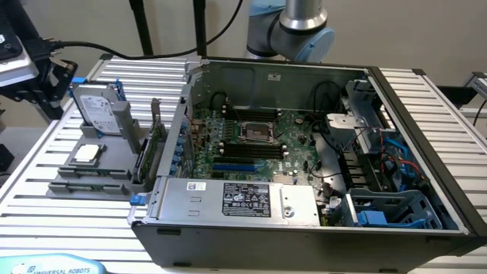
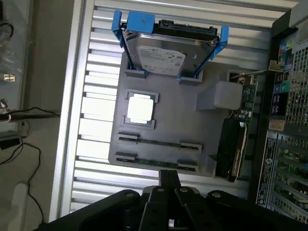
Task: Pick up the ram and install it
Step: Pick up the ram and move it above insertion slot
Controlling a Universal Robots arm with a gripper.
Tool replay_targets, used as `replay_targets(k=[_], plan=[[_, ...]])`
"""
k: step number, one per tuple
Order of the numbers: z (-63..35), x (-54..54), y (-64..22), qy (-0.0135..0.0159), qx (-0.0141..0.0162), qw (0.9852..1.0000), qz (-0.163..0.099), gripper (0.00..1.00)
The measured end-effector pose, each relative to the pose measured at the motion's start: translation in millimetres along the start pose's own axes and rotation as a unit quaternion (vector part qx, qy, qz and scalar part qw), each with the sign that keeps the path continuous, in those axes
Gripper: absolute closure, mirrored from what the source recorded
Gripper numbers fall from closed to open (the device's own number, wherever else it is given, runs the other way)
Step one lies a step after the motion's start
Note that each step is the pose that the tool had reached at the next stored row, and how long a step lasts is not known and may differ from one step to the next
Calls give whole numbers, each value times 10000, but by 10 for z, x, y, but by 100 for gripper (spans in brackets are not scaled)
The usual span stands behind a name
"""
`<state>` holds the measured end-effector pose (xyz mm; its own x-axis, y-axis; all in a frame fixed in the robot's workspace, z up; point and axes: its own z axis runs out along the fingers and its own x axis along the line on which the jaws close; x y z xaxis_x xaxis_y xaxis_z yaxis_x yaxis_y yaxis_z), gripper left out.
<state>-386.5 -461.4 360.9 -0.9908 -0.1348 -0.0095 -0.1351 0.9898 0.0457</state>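
Wrist view first: I see the gripper [image 2: 169, 176] at the near edge, its two black fingers pressed together with nothing between them. It hangs above the grey holder [image 2: 192, 126] that sits on the slatted metal table [image 1: 45, 217]. The ram [image 2: 155, 162] lies on its long edge in the holder row closest to the gripper, untouched. A second stick [image 2: 159, 142] lies parallel just beside it, in the next row. Beyond those two I can make out a square silver chip [image 2: 140, 108] in its own seat. Farther on, a hard drive [image 2: 161, 55] stands propped in a blue bracket. A green card [image 2: 245, 96] stands upright along the holder's side nearest the computer case [image 1: 426, 114]. In the exterior view the holder is on the exterior view's left, just beside the open case, and the ram [image 1: 84, 187] is the stick closer to the camera. Inside the case I see the motherboard [image 1: 297, 137] with its black slots [image 1: 251, 149]. The ram is outside the case, well apart from them. The arm [image 1: 300, 25] rises behind the case.
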Motion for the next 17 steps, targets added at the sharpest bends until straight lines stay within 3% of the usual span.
replay_targets(k=[4, 9, 13, 17], plan=[[14, 0, 0, 16, -4, 9993, -365, 89], [32, 0, -1, 37, -8, 9967, -816, 89], [47, 1, -2, 54, -12, 9930, -1179, 89], [62, 1, -3, 70, -15, 9881, -1535, 89]])
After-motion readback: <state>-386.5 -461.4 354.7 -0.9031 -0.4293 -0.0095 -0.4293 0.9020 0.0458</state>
